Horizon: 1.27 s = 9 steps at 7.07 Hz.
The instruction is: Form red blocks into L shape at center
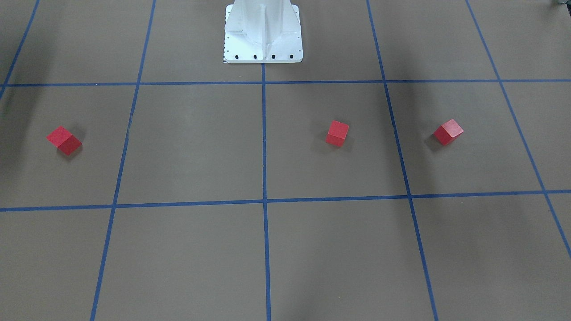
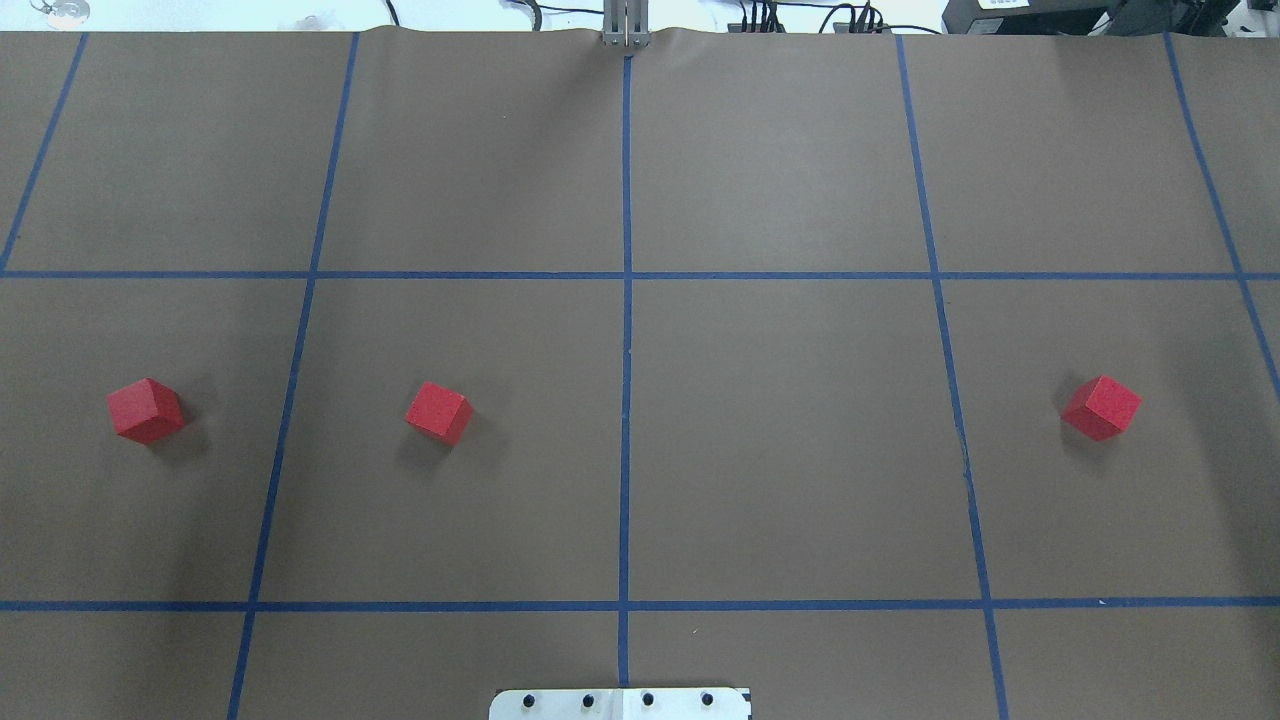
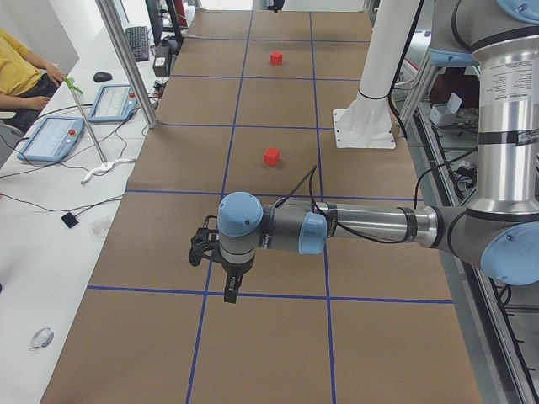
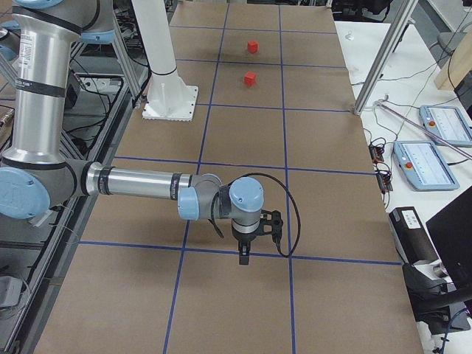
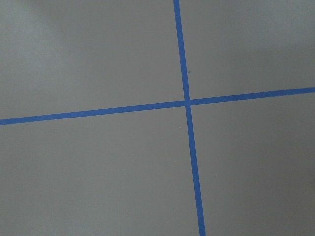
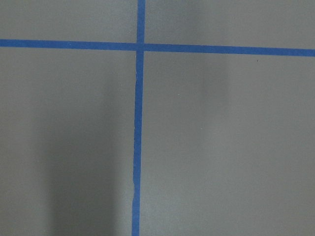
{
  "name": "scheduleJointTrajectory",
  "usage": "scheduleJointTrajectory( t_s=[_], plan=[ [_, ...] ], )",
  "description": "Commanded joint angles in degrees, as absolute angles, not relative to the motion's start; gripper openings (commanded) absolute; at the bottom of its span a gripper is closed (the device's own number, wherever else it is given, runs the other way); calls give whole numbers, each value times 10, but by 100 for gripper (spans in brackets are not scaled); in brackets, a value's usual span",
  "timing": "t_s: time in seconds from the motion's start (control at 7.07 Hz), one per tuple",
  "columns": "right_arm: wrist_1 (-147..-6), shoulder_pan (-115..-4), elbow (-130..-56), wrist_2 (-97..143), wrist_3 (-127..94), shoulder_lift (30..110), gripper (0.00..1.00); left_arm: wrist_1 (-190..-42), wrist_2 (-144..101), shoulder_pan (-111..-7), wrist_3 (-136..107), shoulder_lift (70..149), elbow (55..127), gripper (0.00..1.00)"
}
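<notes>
Nothing is gathered yet — the three red blocks [image 1: 337, 133] sit scattered in one loose row, so the job looks barely begun. Well left of the middle tape line [image 2: 626, 180], the left gripper [image 3: 229, 290] hangs fingers-down over bare brown table cover [image 2: 800, 480], likely parked clear of the work. Whether its fingers are apart or together I cannot tell from this side view.

Next comes the far-left block [image 2: 146, 411], then the nearer-left block [image 2: 438, 412], closest to the line though not touching it. The center [image 2: 626, 440], on the line itself, holds no block. Well right of the line sits the right block [image 2: 1102, 408]. Beyond it the right gripper [image 4: 244, 258] hangs the same way — its fingers likewise cannot be judged.

Each block is a small matte cube with plain faces and crisp edges. All are turned cornerwise to the grid, so each will likely need squaring before sides can meet flush. The cover is flat and dull, the tape thin and blue.
</notes>
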<state>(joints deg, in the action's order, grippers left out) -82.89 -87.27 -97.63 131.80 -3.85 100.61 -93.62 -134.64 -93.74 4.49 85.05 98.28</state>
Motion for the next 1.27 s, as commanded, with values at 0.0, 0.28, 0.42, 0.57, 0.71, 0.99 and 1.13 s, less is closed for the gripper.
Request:
scheduleJointTrajectory(
  t_s=[0.0,0.28,0.42,0.57,0.71,0.99,1.13],
  plan=[
    [-829,-873,-992,1322,-38,1004,100,-940,-1346,-935,44,852,983,100],
    [-828,-873,-1019,1322,-39,989,100,-991,-1350,-935,38,855,981,100],
    [-827,-873,-1028,1321,-40,986,100,-1027,-1352,-936,40,856,980,100],
    [-817,-873,-1027,1320,-40,973,100,-1074,-1349,-935,39,863,975,100],
    [-776,-873,-1025,1320,-43,972,100,-1124,-1351,-935,36,871,969,100],
    [-745,-873,-1021,1321,-51,972,100,-1133,-1354,-926,40,920,927,100],
    [-717,-873,-1027,1321,-61,976,100,-1141,-1353,-920,40,921,926,100]
  ],
)
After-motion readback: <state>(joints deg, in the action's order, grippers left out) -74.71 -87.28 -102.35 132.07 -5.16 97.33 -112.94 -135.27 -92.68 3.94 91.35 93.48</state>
